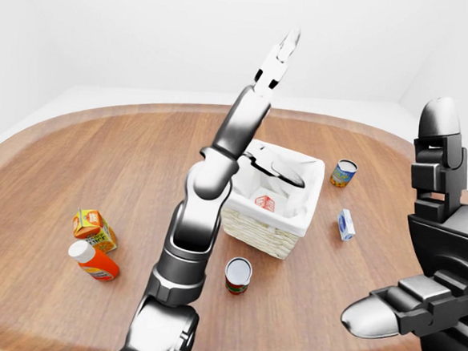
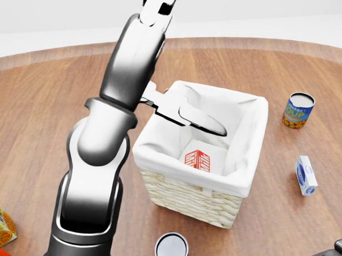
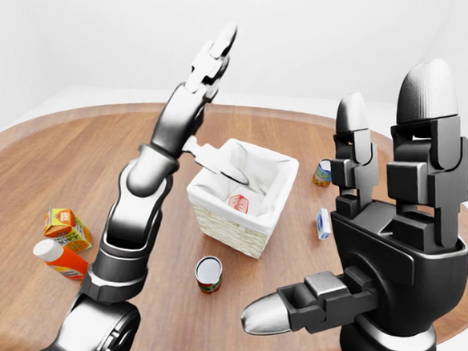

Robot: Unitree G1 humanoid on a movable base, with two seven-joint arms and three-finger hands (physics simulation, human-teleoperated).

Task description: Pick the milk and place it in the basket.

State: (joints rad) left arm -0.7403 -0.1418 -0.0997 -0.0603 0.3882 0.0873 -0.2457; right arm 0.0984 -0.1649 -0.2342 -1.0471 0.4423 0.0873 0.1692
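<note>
Red-and-white milk [image 2: 197, 160] carton sits inside the basket [image 2: 191, 196], on the white cloth liner, centre of the head view, nothing touching it. Basket is woven wicker, square, on the round wooden table [image 2: 56, 110].

Left hand [image 1: 277, 62] raised high above the basket, upper centre of the left-eye view, fingers spread and straight, holding nothing. One finger [image 2: 202, 120] shows over the basket opening in the head view, above the milk and not touching it. Left arm runs from bottom left up through the middle of the frame.

Right hand [image 3: 390, 235] fills the right side of the right-eye view, close to the camera, fingers upright and apart, thumb sticking out toward the left, empty.

Other stuff on the table: soup can [image 2: 298, 110] at right of the head view, small blue-white carton [image 2: 305, 175] below it, both apart from the basket. Open-topped can [image 2: 171, 249] at bottom centre, just below the basket. In the left-eye view, lower left: orange juice carton [image 1: 94, 228] and an orange bottle [image 1: 92, 261] with a white cap lying on its side, near each other, well apart from the basket.
</note>
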